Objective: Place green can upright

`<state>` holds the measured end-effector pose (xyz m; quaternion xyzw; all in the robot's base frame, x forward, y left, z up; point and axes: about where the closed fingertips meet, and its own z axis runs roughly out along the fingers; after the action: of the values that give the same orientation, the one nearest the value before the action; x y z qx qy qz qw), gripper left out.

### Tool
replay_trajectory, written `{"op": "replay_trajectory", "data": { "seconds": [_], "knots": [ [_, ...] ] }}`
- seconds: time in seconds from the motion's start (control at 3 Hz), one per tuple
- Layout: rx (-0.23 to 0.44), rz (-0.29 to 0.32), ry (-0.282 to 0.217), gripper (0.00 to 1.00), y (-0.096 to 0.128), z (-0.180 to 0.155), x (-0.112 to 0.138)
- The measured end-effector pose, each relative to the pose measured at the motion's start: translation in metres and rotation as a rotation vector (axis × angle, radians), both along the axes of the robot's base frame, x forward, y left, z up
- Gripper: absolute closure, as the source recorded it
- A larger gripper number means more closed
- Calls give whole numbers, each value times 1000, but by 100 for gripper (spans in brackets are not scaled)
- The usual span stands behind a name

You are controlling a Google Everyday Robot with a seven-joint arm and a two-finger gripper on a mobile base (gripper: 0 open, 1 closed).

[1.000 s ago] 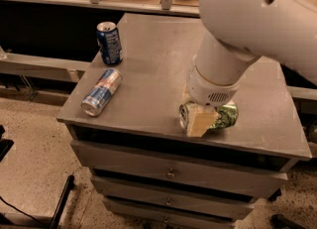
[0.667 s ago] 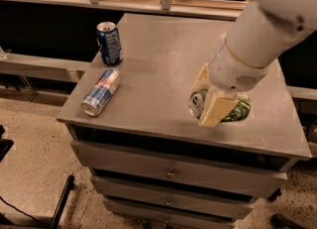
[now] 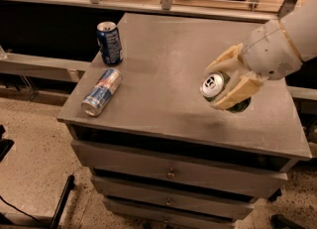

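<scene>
The green can (image 3: 216, 86) is held between my gripper's cream fingers (image 3: 239, 91). It is tilted, its silver top with pull tab facing left and toward the camera, its green body mostly hidden behind the fingers. My gripper (image 3: 223, 82) is shut on it above the right part of the grey cabinet top (image 3: 168, 64). The white arm comes in from the right edge.
A dark blue can (image 3: 109, 42) stands upright at the back left of the top. A slim blue-and-silver can (image 3: 102, 91) lies on its side near the front left edge. Drawers sit below the top. A shelf rail runs behind.
The gripper has lifted the green can off the top and moved right. The arm has drawn back to the right, uncovering the cabinet top. The two blue cans have not moved.
</scene>
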<state>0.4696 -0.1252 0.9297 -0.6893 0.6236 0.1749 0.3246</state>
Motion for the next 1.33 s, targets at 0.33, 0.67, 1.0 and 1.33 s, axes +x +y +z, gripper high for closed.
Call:
{"op": "replay_trajectory", "data": {
  "seconds": [0.33,0.67,1.0,1.33],
  "knots": [
    [115,13,13,100,9,11,-4],
    [113,15,12,100,10,12,-4],
    [158,32,12,100,28,21,11],
    [319,22,3,100,46,43,35]
  ]
}}
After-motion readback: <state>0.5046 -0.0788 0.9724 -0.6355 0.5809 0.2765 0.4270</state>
